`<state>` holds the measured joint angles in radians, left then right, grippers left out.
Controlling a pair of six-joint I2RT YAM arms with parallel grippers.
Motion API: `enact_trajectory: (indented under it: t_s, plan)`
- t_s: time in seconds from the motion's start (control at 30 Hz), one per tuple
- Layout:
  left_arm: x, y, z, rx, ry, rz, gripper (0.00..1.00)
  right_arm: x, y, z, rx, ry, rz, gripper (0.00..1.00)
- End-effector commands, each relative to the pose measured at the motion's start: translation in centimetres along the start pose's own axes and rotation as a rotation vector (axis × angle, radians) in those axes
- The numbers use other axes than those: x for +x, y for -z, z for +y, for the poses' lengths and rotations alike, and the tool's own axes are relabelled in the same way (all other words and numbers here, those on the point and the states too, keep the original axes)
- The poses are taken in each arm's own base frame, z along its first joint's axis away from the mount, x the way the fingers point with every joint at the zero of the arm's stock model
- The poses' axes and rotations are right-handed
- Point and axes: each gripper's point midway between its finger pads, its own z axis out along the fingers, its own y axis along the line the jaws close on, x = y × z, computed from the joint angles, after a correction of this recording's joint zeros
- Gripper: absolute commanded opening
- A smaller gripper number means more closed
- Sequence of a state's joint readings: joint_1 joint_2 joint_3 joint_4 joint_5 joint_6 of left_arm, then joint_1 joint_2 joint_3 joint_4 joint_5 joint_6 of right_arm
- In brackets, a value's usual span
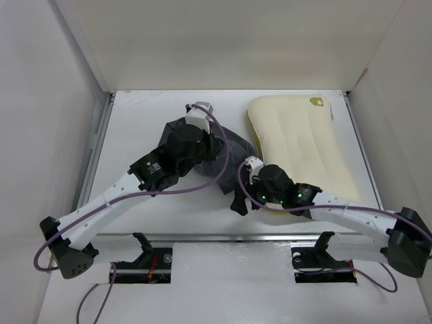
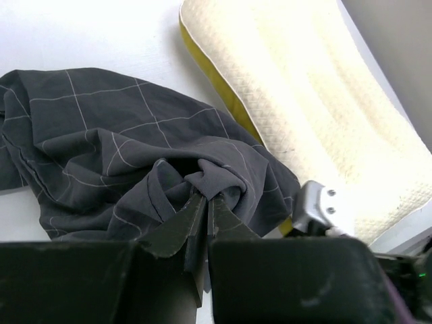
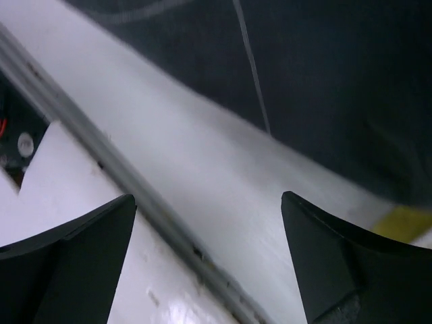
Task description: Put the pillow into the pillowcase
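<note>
- Now the left hand [image 2: 208, 204] pinches a bunched fold of the pillowcase [image 2: 101, 128].
- Right hand [image 3: 208, 199] gapes wide, empty, above the surface [image 3: 202, 158].
- Pillow [image 1: 300, 145] lies far right, touching the pillowcase.

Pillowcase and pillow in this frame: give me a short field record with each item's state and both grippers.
pillowcase: bunched on the table, against the pillow's long edge
pillow: lying flat, fully outside the case
left gripper: shut on a pillowcase fold
right gripper: open, empty, over the table by the pillowcase's near edge
task stage: insertion not yet begun
</note>
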<state>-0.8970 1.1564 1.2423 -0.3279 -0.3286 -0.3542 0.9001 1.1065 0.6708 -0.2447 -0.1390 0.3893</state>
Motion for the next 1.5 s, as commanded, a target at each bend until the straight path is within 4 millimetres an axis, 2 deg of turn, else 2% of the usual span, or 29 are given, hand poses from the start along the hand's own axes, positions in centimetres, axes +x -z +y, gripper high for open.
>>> enact_trajectory:
  t_s: [0.0,0.03,0.07,0.1,0.23,0.3,0.33,0.5,0.57,0.6,0.63,0.7,0.73,0.77,0.9,0.97,1.03,1.07,1.13,1.17,1.2,1.23,1.27,1.3,1.33,1.37,1.4,1.43,1.47]
  plan:
    - [-2.9,1.0,-0.7,0.023,0.014,-0.066,0.00,-5.7,-2.2,1.7,-0.024,0.028,-0.254,0.94]
    - [-2.9,1.0,-0.7,0.023,0.014,-0.066,0.00,-5.8,-2.9,1.7,-0.001,0.046,-0.281,0.95]
    - [-2.9,1.0,-0.7,0.023,0.014,-0.066,0.00,-7.1,-3.3,1.9,0.011,0.046,-0.354,0.95]
    - [-3.1,0.9,-0.8,0.024,0.014,-0.067,0.00,-7.1,-4.3,1.5,0.040,0.035,-0.363,0.97]
    - [-3.0,1.1,-1.0,0.029,0.022,-0.057,0.00,-8.7,-5.8,-0.1,0.132,-0.062,-0.480,1.00]
    - [-3.4,1.2,-1.1,0.033,0.025,-0.065,0.00,-9.6,-5.5,-1.1,0.171,-0.095,-0.567,1.00]
    - [-3.2,1.2,-1.0,0.029,0.021,-0.056,0.00,-9.9,-5.5,-1.6,0.188,-0.174,-0.593,1.00]
    - [-3.5,1.6,-0.9,0.028,0.020,-0.053,0.00,-10.3,-3.5,-6.7,0.435,-0.395,-0.762,0.95]
    - [-3.9,1.7,-1.1,0.032,0.024,-0.062,0.00,-10.5,-3.3,-7.4,0.481,-0.412,-0.779,0.94]
    - [-3.9,1.7,-1.1,0.032,0.024,-0.062,0.00,-10.9,-3.1,-7.4,0.491,-0.407,-0.792,0.90]
    - [-3.9,1.7,-1.1,0.032,0.024,-0.062,0.00,-11.6,-2.9,-7.4,0.514,-0.411,-0.809,0.83]
    - [-4.1,1.9,-1.1,0.032,0.024,-0.062,0.00,-12.0,-2.6,-7.5,0.539,-0.381,-0.806,0.54]
    - [-4.3,2.1,-0.8,0.016,0.023,-0.064,0.00,-12.1,-2.4,-7.8,0.565,-0.378,-0.805,0.11]
    - [-4.4,2.1,-0.1,-0.017,0.011,-0.069,0.00,-12.1,-1.9,-7.9,0.603,-0.360,-0.774,0.00]
    - [-5.9,2.7,1.2,-0.071,-0.030,-0.097,0.00,-13.2,2.2,-7.9,0.695,-0.289,-0.742,0.00]
    - [-6.8,2.6,3.3,-0.133,-0.033,-0.114,0.00,-13.5,3.7,-7.9,0.730,-0.178,-0.657,0.00]
    - [-7.6,2.4,4.8,-0.186,-0.019,-0.131,0.00,-14.2,5.4,-8.3,0.743,-0.150,-0.635,0.00]
    - [-8.1,2.3,6.6,-0.235,-0.021,-0.140,0.00,-14.5,5.7,-8.6,0.730,-0.149,-0.612,0.00]
    - [-8.6,1.8,7.8,-0.240,-0.031,-0.139,0.00,-16.1,6.2,-9.7,0.640,-0.165,-0.563,0.00]
    - [-8.9,1.4,10.0,-0.282,-0.022,-0.135,0.00,-17.0,6.7,-10.0,0.599,-0.134,-0.550,0.00]
    - [-9.8,1.3,10.5,-0.274,-0.018,-0.160,0.00,-17.6,6.5,-10.1,0.502,-0.119,-0.516,0.00]
    - [-9.7,0.4,10.4,-0.216,-0.034,-0.137,0.00,-19.0,7.1,-9.5,0.454,-0.074,-0.505,0.00]
    - [-9.2,-0.8,10.9,-0.196,-0.041,-0.105,0.00,-19.5,6.7,-10.0,0.457,-0.037,-0.469,0.00]
    - [-9.3,-1.5,12.6,-0.207,-0.022,-0.095,0.00,-20.2,6.8,-10.3,0.455,-0.009,-0.452,0.00]
    - [-8.7,-2.4,13.2,-0.197,-0.025,-0.067,0.00,-22.6,7.6,-9.4,0.425,0.025,-0.474,0.00]
    - [-8.0,-3.5,13.5,-0.178,-0.018,-0.040,0.00,-22.8,6.5,-10.7,0.464,0.021,-0.441,0.00]
    - [-6.5,-5.4,15.5,-0.208,-0.014,0.018,0.00,-23.7,6.1,-10.9,0.471,0.052,-0.435,0.00]
    - [-7.5,-6.0,16.0,-0.203,-0.015,0.005,0.00,-27.0,7.4,-11.2,0.487,0.061,-0.486,0.00]
    - [-8.2,-6.8,16.3,-0.177,-0.004,0.008,0.00,-28.4,7.4,-11.8,0.504,0.051,-0.484,0.00]
